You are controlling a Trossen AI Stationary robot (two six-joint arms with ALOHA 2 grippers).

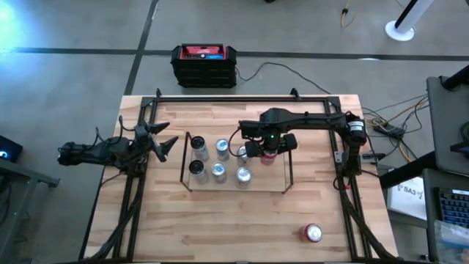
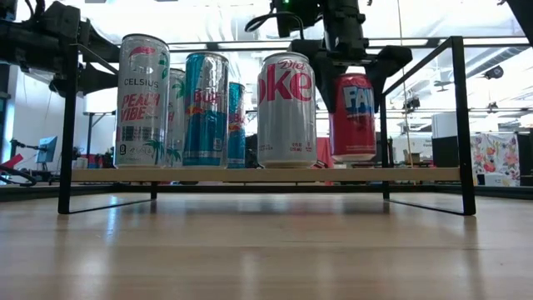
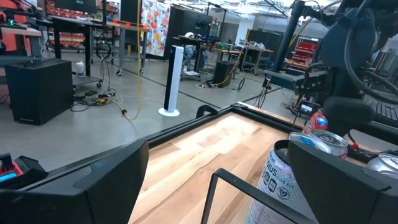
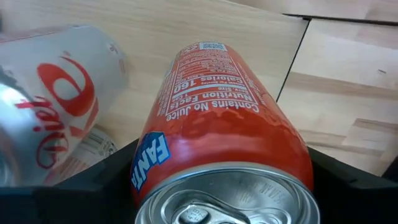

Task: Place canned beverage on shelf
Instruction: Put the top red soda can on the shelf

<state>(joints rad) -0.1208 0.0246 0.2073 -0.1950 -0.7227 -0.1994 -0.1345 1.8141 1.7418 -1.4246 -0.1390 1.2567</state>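
Wooden table (image 1: 242,220), seen from above, with the shelf (image 1: 286,158) standing near its middle; all positions below are given relative to the shelf.

Right arm (image 1: 315,121): reaches over the shelf from the right-hand side of the table, its right gripper (image 1: 270,147) above the deck's right-hand part, at the back row. The two fingers are clamped on the sides of a red Fanta can (image 2: 354,117), which is upright; in the low view its base is a little above the deck.

Left arm (image 1: 102,152): lies off the shelf's left end, over the table edge. The left gripper (image 1: 163,145) points toward the shelf, fingers spread apart and holding nothing.

Cans on the shelf: a Diet Coke can (image 2: 287,108) stands just left of the Fanta can, then a blue can (image 2: 205,108) and a Celsius can (image 2: 142,100), all upright.

Loose red can (image 1: 313,233): lies on the table well in front of the shelf, near the right front corner.
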